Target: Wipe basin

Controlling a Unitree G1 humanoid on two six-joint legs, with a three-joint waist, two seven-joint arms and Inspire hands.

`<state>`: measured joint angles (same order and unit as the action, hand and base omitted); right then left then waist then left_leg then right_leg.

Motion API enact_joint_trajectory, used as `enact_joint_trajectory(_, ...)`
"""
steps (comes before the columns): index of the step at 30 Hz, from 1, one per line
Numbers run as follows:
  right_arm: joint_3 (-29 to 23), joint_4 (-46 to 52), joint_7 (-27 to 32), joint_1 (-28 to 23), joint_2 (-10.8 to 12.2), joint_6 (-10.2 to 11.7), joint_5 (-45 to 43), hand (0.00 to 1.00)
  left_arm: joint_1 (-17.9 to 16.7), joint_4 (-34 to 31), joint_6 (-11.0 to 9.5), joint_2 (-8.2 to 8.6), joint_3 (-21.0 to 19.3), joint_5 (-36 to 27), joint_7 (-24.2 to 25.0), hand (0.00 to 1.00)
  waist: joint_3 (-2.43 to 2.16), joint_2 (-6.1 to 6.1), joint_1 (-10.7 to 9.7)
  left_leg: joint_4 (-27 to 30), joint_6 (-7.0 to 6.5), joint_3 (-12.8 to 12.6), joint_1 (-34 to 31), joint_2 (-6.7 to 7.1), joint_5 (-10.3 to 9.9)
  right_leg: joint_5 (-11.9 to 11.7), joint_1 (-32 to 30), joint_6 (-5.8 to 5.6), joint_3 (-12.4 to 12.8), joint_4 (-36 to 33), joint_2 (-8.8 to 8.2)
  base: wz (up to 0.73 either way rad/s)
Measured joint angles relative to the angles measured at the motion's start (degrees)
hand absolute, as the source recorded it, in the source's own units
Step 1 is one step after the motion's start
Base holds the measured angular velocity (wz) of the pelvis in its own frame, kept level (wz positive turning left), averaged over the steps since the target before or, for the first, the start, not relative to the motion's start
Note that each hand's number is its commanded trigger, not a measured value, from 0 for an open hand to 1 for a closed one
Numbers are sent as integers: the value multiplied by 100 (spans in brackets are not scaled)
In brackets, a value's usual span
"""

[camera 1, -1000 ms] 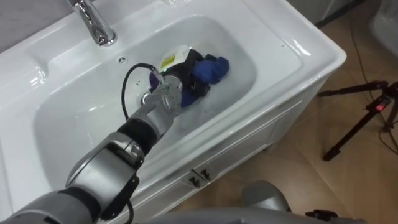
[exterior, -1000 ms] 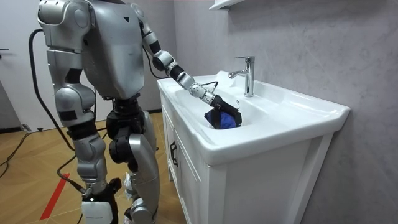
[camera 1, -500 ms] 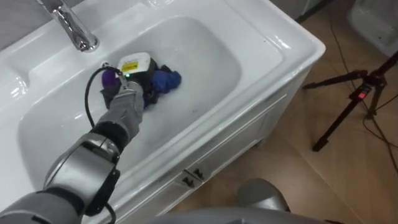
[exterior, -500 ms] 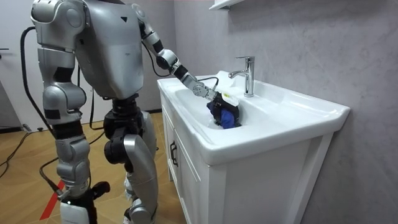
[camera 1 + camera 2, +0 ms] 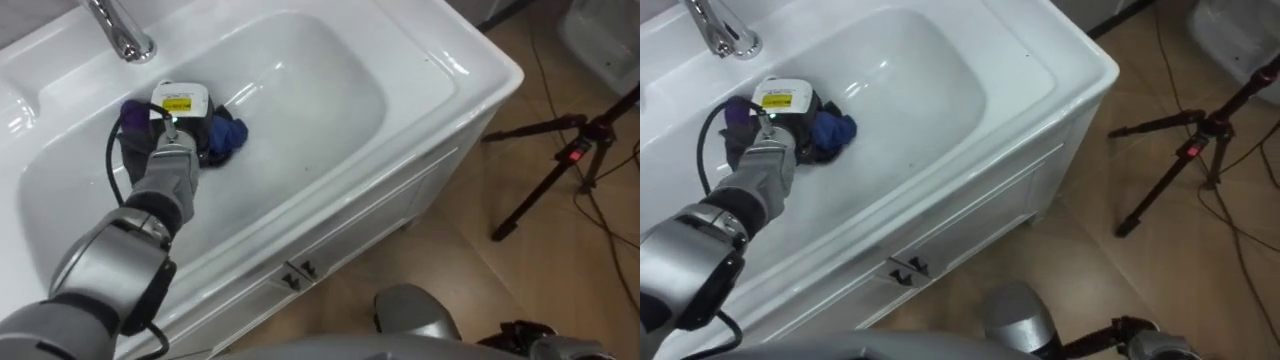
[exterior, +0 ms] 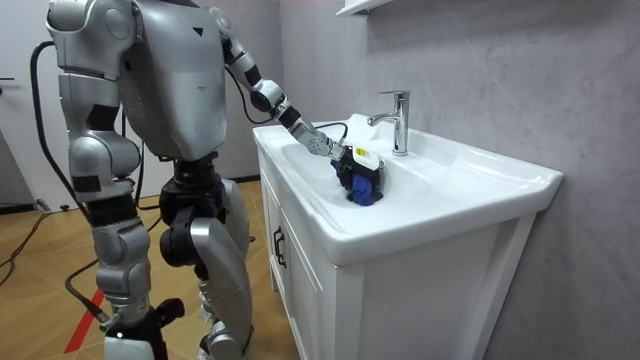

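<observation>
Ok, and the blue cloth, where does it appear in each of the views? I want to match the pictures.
Left eye view: the blue cloth is upper left, in the basin, beside the left hand, below the faucet.
Right eye view: blue cloth upper left, again below the faucet.
Room view: blue cloth near the centre, left of the faucet.
Shared landmark: the faucet.

Crumpled blue cloth (image 5: 226,138) inside white basin (image 5: 330,95), at bowl's left rear.
</observation>
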<state>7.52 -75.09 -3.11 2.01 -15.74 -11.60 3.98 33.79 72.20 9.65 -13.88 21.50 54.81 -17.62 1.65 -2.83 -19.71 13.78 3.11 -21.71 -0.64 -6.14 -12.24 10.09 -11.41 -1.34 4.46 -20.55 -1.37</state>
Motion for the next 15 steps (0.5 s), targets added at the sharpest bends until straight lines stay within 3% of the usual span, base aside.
enact_joint_trajectory(3, 3, -123, 76, 2, 0, -54, -8, 0, 5, -2, 0, -12, -143, 27, -106, 100, -34, 36, 66, 83, 2, 0, -116, -46, 1, -76, -79, 17, 2, 67, 33, -2)
enact_joint_trajectory(6, -12, -135, 85, -30, 48, -121, -90, 0, -5, -11, 4, -15, -296, 464, -199, 100, -39, 110, 129, 152, 5, 20, -201, -79, 3, -118, -126, 40, -22, 81, 50, 1)
enact_joint_trajectory(9, -138, -151, 85, -13, 146, -220, -164, 0, -23, -37, 95, -15, -369, 735, -208, 100, -87, 183, 131, 200, 21, 71, -267, -111, 13, -144, -148, 62, -83, 95, 62, 8)
enact_joint_trajectory(14, -222, -109, 231, 42, 214, -248, -153, 0, -121, -32, 189, -44, -304, 739, -197, 100, -115, 247, 151, 202, 38, 136, -251, -119, 25, -153, -99, 77, -120, 101, 70, 4)
enact_joint_trajectory(15, -222, -96, 285, 54, 216, -278, -196, 0, -173, -32, 205, -44, -304, 739, -197, 100, -101, 269, 151, 192, 38, 135, -206, -120, 25, -153, -46, 77, -120, 125, 73, 0)
